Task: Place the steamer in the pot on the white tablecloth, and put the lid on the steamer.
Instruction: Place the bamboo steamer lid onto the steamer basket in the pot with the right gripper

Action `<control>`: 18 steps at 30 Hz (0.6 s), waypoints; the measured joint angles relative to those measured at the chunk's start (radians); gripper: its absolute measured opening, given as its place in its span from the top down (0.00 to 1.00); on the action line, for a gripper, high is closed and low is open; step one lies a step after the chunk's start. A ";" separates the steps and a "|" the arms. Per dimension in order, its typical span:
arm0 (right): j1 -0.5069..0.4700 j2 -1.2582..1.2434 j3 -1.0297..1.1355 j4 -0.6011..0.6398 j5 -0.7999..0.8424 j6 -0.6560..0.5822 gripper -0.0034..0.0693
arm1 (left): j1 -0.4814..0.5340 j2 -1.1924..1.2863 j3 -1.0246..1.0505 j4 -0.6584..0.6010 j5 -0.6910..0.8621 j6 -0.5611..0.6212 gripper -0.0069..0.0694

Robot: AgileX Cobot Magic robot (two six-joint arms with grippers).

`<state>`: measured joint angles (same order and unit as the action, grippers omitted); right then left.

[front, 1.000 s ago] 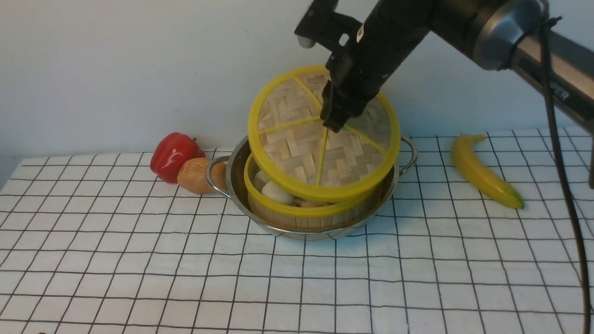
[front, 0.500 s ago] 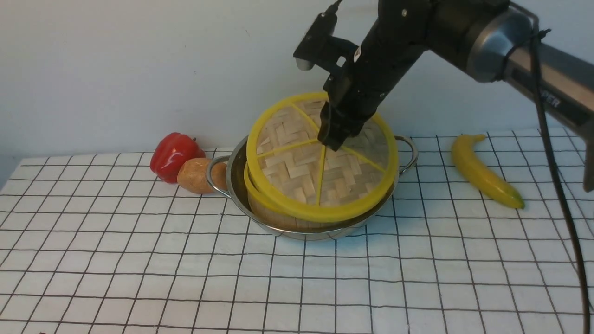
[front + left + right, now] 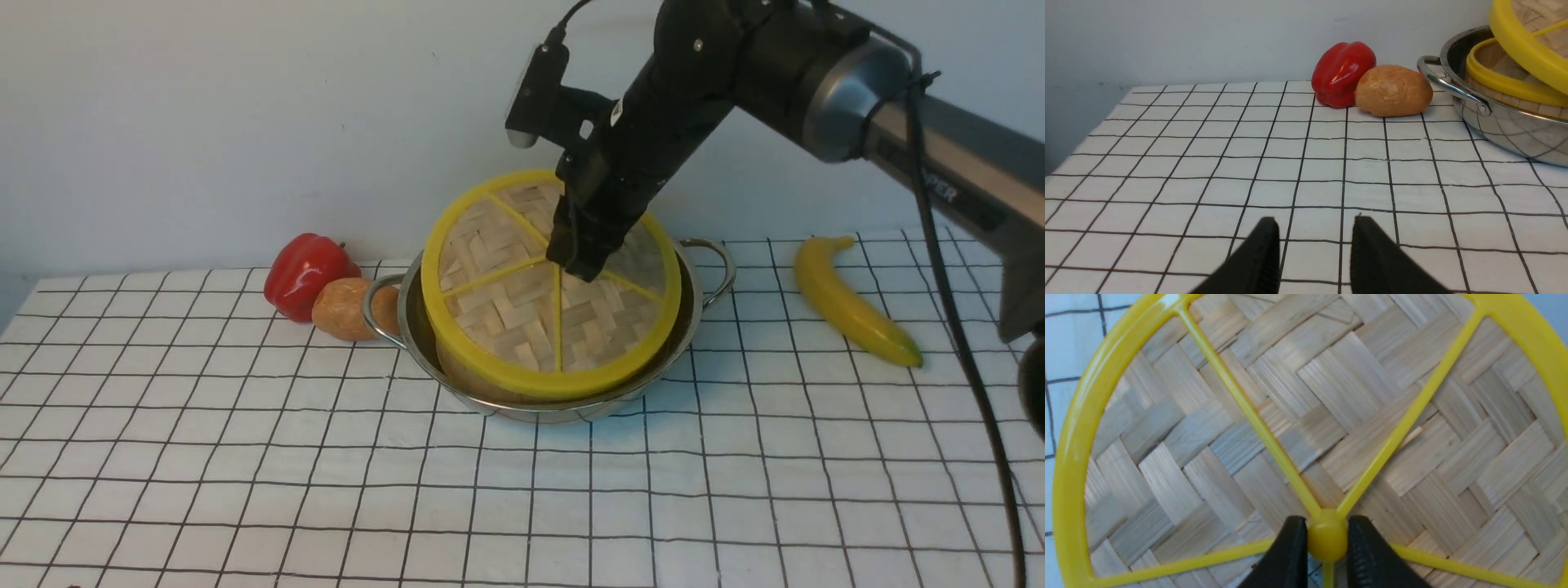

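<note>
The white tablecloth (image 3: 245, 457) covers the table from edge to edge. The pot (image 3: 555, 408) stands on it near the middle of the far edge, with the steamer (image 3: 1506, 83) seated inside it. The lid (image 3: 506, 318) lies over the steamer at a slight tilt. Its near rim hides the steamer's near rim, while on the side towards the table's left edge a gap shows between the two yellow rims.

A banana (image 3: 849, 302) lies towards the far right corner, well apart from the pot. A red pepper (image 3: 306, 273) and a brown rounded lump (image 3: 347, 309) sit together by the far edge. The lump is just beside the pot on its left.

The right arm (image 3: 816, 65) reaches in from the right edge, high above the table, and bends down over the pot. The right pincer (image 3: 1327, 539) points down at the lid and pinches it at the centre, where the spokes meet. The left pincer (image 3: 1314, 232) hangs over bare cloth towards the left edge, well apart from the pot. Its fingers are spread, with nothing between them.

One second earlier the lid hung higher and steeply tilted, with pale buns visible beneath it. It now sits lower and flatter, and from the front the buns are covered. The wrist has come down with it. The pot, banana, pepper and lump have not moved.
</note>
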<state>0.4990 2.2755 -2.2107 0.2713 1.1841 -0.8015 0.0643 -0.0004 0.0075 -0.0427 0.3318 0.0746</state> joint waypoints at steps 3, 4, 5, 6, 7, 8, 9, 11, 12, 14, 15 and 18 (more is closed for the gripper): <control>0.000 0.009 0.000 0.000 -0.024 -0.029 0.76 | 0.000 0.000 0.000 0.000 0.000 0.000 0.59; 0.000 0.009 0.000 0.000 -0.025 -0.029 0.76 | 0.000 0.000 0.000 0.000 0.000 0.000 0.59; 0.000 0.010 0.000 -0.004 -0.041 -0.048 0.76 | 0.000 0.000 0.000 0.000 0.000 0.000 0.59; 0.000 0.010 0.000 -0.003 -0.044 -0.057 0.77 | 0.000 0.000 0.000 0.000 0.000 0.000 0.59; 0.000 0.010 0.000 -0.005 -0.048 -0.065 0.77 | 0.000 0.000 0.000 0.000 0.000 0.000 0.59; 0.000 0.010 0.000 -0.005 -0.048 -0.064 0.77 | 0.000 0.000 0.000 0.000 0.000 0.000 0.59; 0.000 0.010 0.000 -0.007 -0.055 -0.075 0.77 | 0.000 0.000 0.000 0.000 0.000 0.000 0.59; 0.000 0.010 0.000 -0.009 -0.063 -0.109 0.77 | 0.000 0.000 0.000 0.000 0.000 0.000 0.59; 0.000 0.010 0.000 -0.009 -0.064 -0.122 0.77 | 0.000 0.000 0.000 0.000 0.000 0.000 0.59; 0.000 0.010 0.000 -0.009 -0.069 -0.141 0.77 | 0.000 0.000 0.000 0.000 0.000 0.000 0.59; 0.000 0.010 0.000 -0.009 -0.072 -0.152 0.77 | 0.000 0.000 0.000 0.000 0.000 0.000 0.59; 0.000 0.010 0.000 -0.008 -0.076 -0.170 0.77 | 0.000 0.000 0.000 0.000 0.000 0.000 0.59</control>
<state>0.4990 2.2851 -2.2107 0.2633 1.1079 -0.9718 0.0643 -0.0004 0.0075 -0.0427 0.3318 0.0746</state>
